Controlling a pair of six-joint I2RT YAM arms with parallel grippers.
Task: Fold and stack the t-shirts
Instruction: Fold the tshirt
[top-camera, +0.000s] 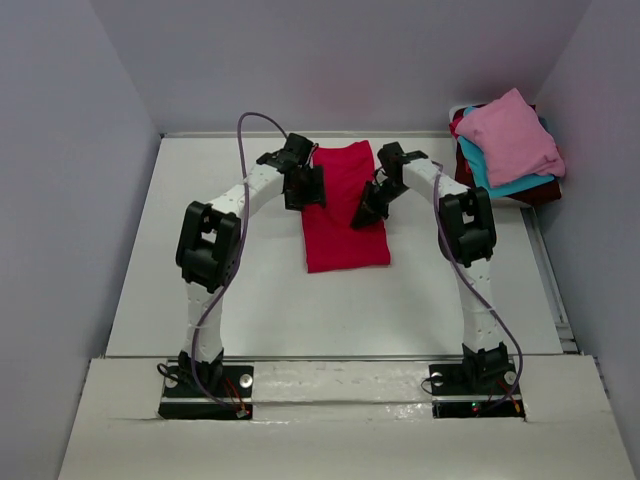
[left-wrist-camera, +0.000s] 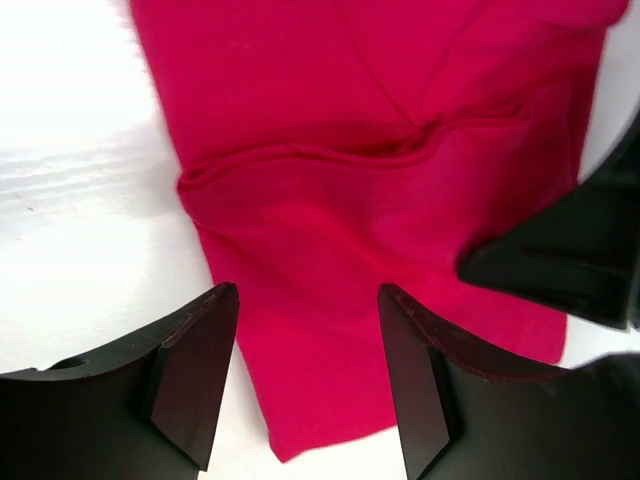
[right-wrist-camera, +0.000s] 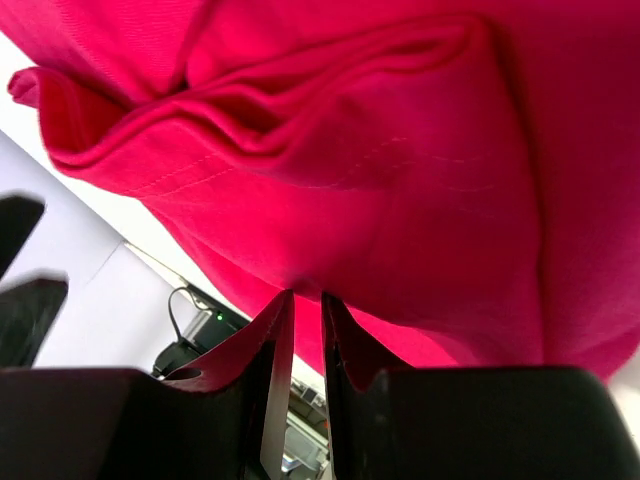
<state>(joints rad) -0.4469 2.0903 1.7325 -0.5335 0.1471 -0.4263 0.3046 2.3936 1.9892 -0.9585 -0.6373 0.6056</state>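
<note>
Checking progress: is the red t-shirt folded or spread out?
Partly folded: the red t-shirt lies as a narrow strip with no sleeves sticking out, and both wrist views show overlapping layers.

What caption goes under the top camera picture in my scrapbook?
The left gripper and right gripper reach onto a folded red t-shirt on a white table; a shirt stack waits far right.

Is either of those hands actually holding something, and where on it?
The right hand seems to pinch the red shirt at its right edge. The left hand hangs open over the left edge, holding nothing.
</note>
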